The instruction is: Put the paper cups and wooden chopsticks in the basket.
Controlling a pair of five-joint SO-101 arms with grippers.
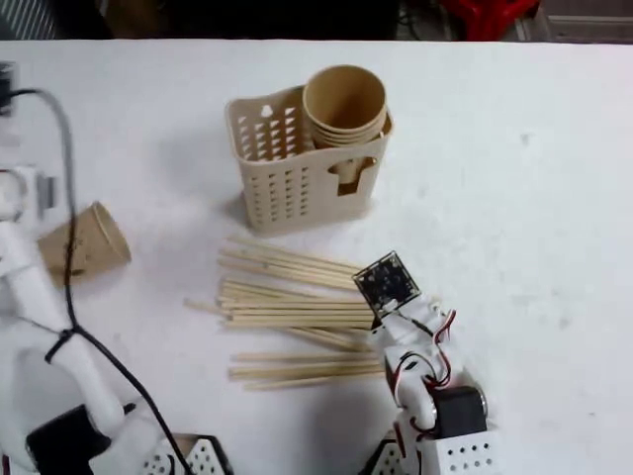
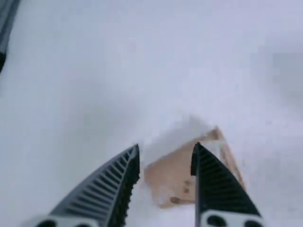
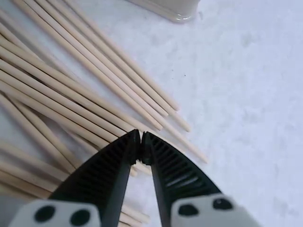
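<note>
Two tools are at work on the white table (image 1: 524,178). In the right wrist view, the right tool (image 3: 141,141) is clenched, its ribbed black tips pressed together over the near ends of the wooden chopsticks (image 3: 71,85). Whether a stick is pinched between the tips cannot be told. The left tool (image 2: 165,158) is released, its fingers spread with a lone paper cup (image 2: 180,177) showing between them. That cup lies on its side, and it is unclear whether either finger touches it.

The chopsticks (image 1: 297,307) are pale, plain, round sticks, scattered in a loose fan on the table in front of the basket. Most run roughly parallel, and a few lower ones lie apart from the main bunch. The right arm sits at their right-hand ends. The lone cup (image 1: 87,242) is brown paper with a lighter inside. It rests near the left edge of the table, well apart from the sticks, with its mouth turned toward them.

Beyond the chopsticks stands the basket (image 1: 287,178), upright, beige plastic, with walls pierced by rows of small slots. A stack of brown paper cups (image 1: 344,104) stands in its right end, mouths up, rising above the rim.
</note>
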